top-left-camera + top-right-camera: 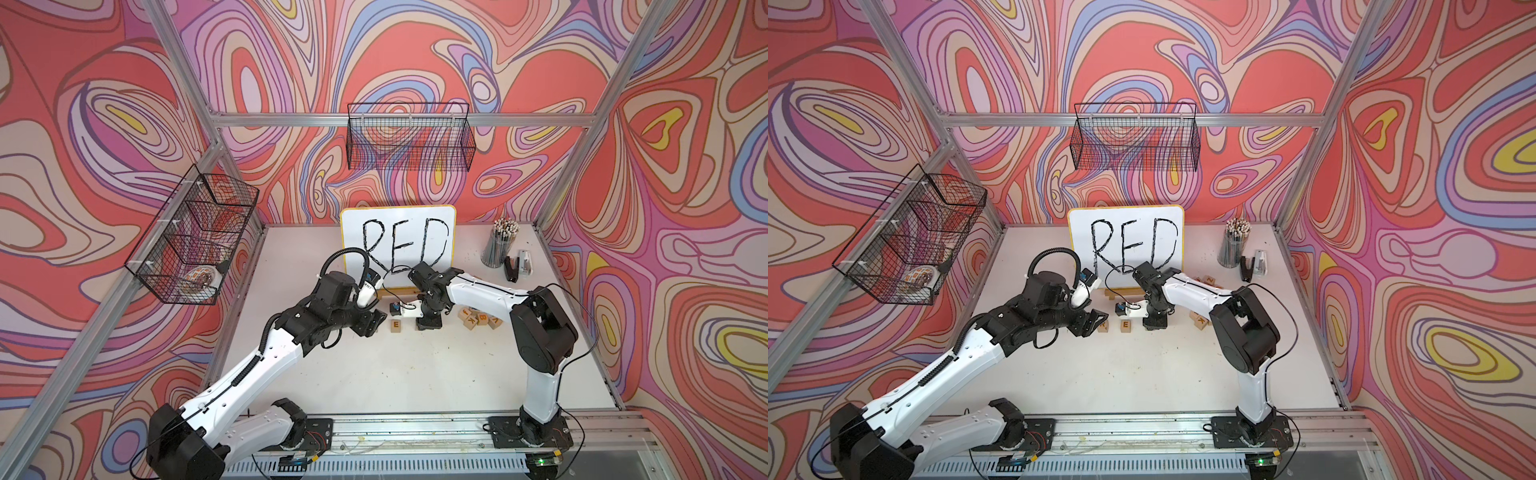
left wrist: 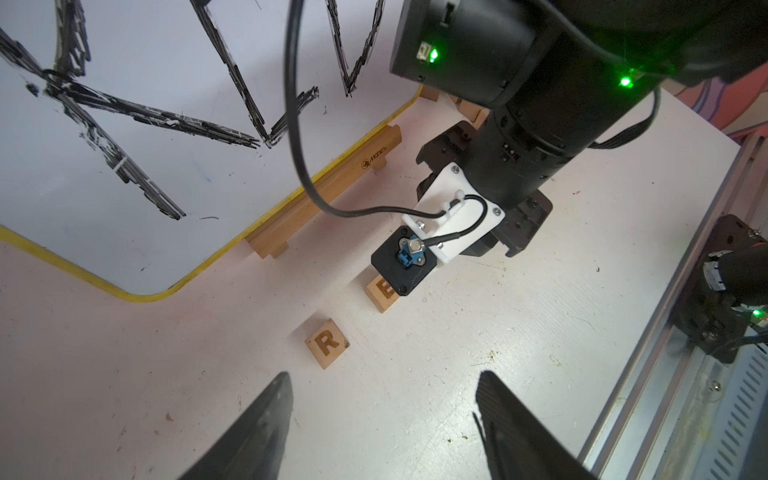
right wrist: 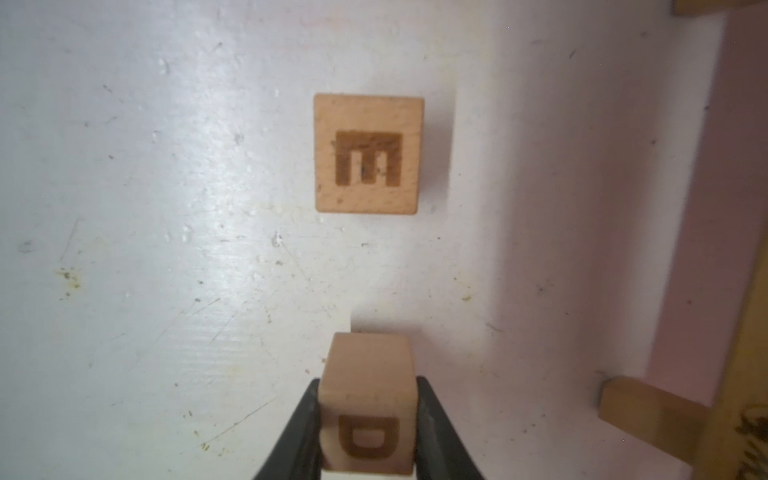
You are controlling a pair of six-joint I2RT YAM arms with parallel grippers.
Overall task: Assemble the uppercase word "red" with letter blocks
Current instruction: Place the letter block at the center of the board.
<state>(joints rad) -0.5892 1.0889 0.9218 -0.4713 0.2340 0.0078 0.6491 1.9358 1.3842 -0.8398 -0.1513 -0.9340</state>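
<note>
Two letter blocks lie on the white table in front of the board: the R block [image 2: 327, 344] [image 1: 1104, 327] and, to its right, the E block [image 1: 396, 325] [image 1: 1124, 326] [image 3: 369, 153]. My right gripper [image 3: 368, 415] [image 1: 430, 323] points straight down just right of the E block. It is shut on the D block [image 3: 368, 399], whose D faces the camera. Whether that block touches the table I cannot tell. My left gripper [image 2: 382, 395] [image 1: 1096, 321] hovers open just left of the R block, with nothing between its fingers.
A whiteboard [image 1: 397, 241] with handwritten "RED" stands on a wooden holder [image 2: 332, 187] behind the blocks. Several loose blocks [image 1: 480, 318] lie to the right. A pencil cup [image 1: 498, 245] and stapler [image 1: 515, 266] sit at the back right. Wire baskets [image 1: 409, 137] hang on the walls.
</note>
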